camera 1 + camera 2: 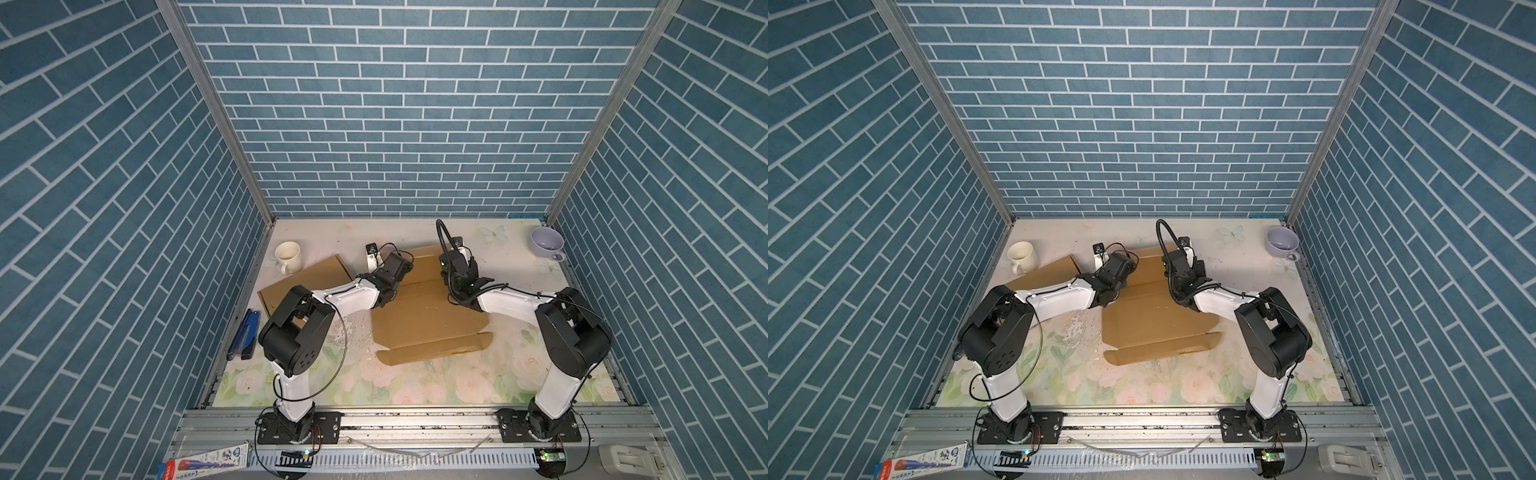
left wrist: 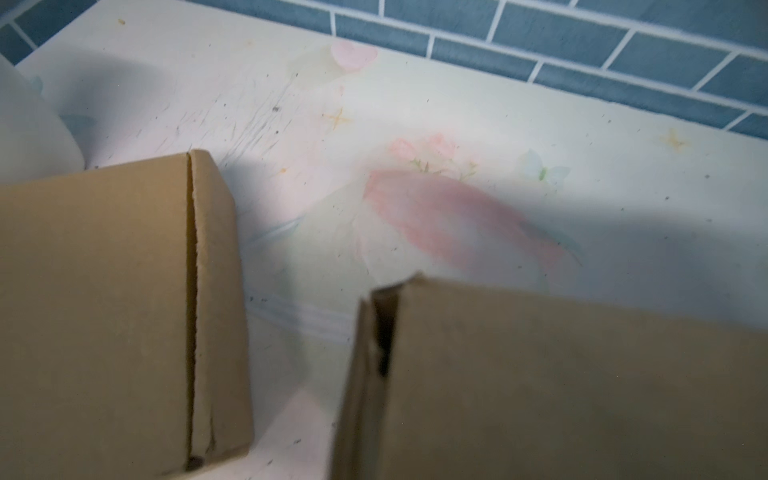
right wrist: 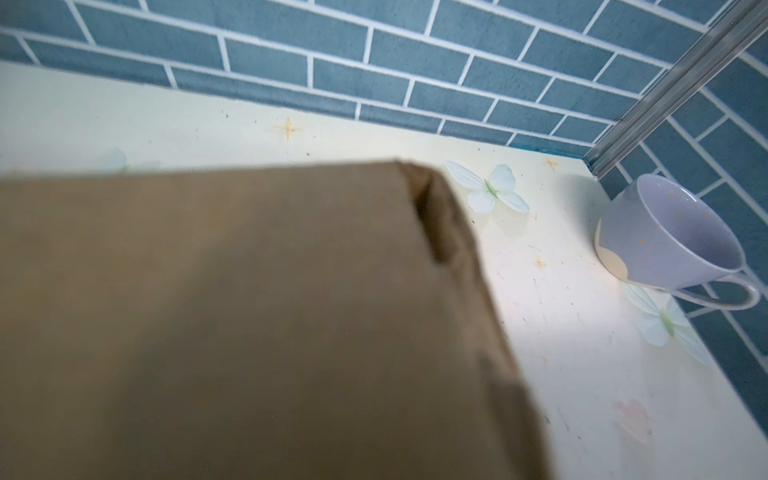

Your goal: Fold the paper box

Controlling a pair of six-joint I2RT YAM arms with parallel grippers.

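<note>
A cream mug (image 1: pixel 287 255) stands upright near the far left corner of the flower-printed desk (image 1: pixel 415 386); a lilac cup (image 1: pixel 547 242) stands in the far right corner, handle toward the front; a blue-and-black tool (image 1: pixel 245 334) lies along the left edge; a printed packet (image 1: pixel 208 459) lies beyond the front edge; blue brick-patterned walls (image 1: pixel 395 124) enclose three sides.

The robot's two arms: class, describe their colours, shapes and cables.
The left arm and right arm match: smooth white shells between bulky rounded black joints, black wrist ends, each bolted to a black base plate. Thin black cables loop along both; a thicker black hose arches over the right wrist.
</note>
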